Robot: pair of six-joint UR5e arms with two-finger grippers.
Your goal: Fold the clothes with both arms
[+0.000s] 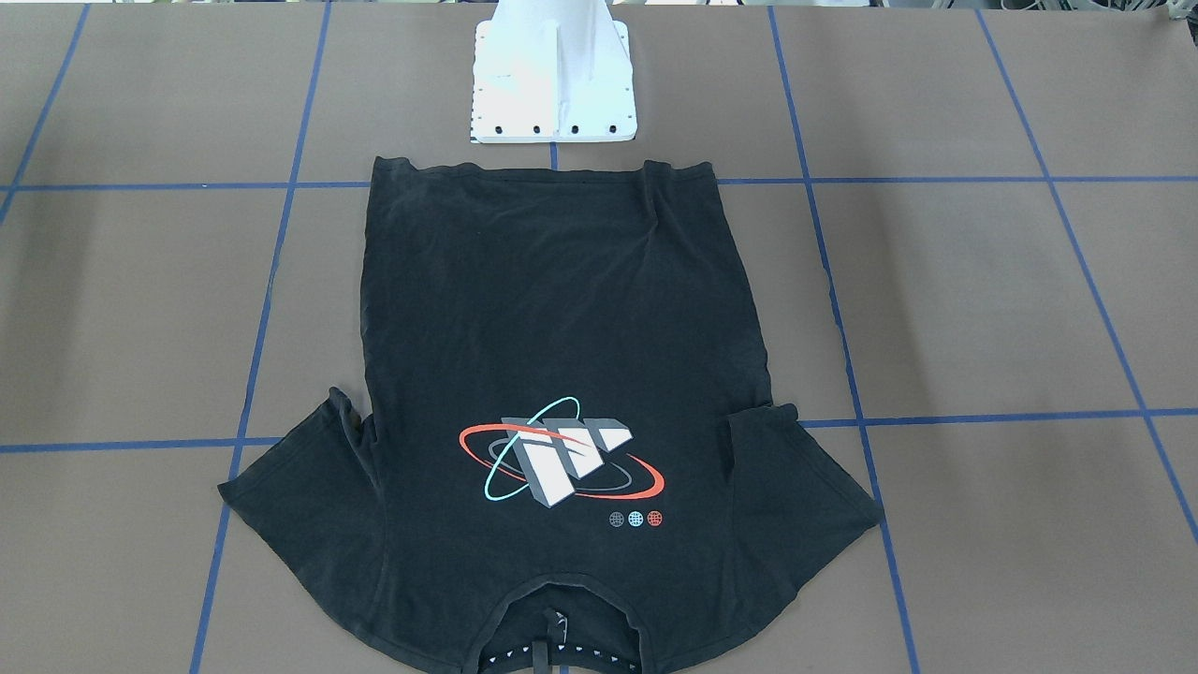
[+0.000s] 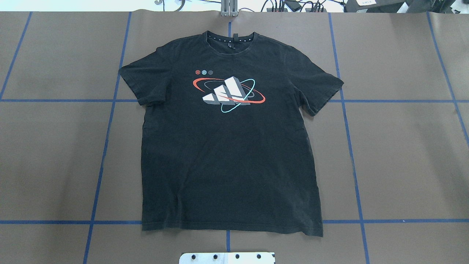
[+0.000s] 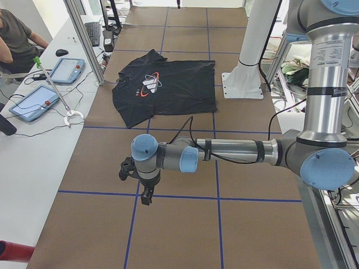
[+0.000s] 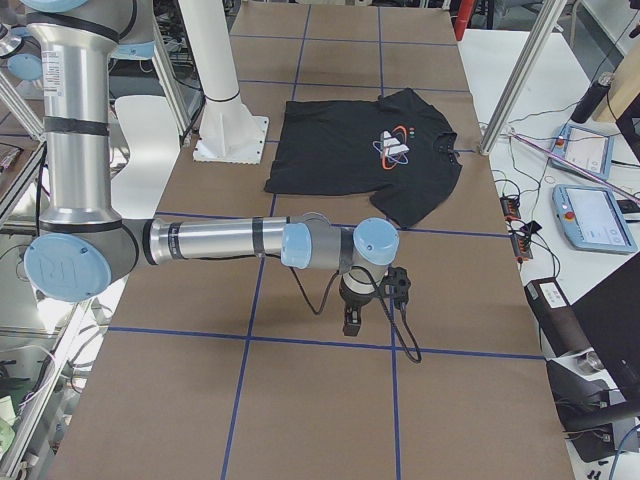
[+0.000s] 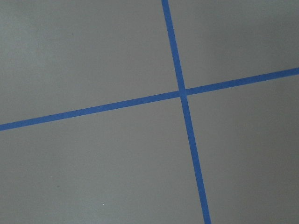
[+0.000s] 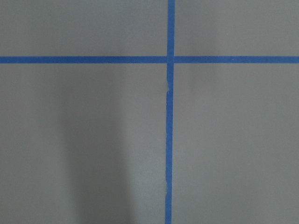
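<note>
The black T-shirt point(image 2: 227, 146) lies spread flat and face up on the brown table, collar at the far side and hem near the white pedestal. Its grey-white block graphic point(image 2: 228, 94) with red and cyan ellipses shows on the chest. It also shows in the front-facing view point(image 1: 562, 374). My left gripper point(image 3: 147, 197) shows only in the left side view, hanging over bare table well away from the shirt point(image 3: 162, 87); I cannot tell if it is open or shut. My right gripper point(image 4: 352, 325) shows only in the right side view, likewise away from the shirt point(image 4: 370, 155); I cannot tell its state.
Blue tape lines point(image 2: 110, 121) grid the brown table. The white pedestal base point(image 1: 554, 84) stands by the shirt's hem. Both wrist views show only table and tape crossings point(image 5: 182, 92) point(image 6: 170, 59). Tablets point(image 3: 33, 102) and cables lie on the side bench, and a person sits there.
</note>
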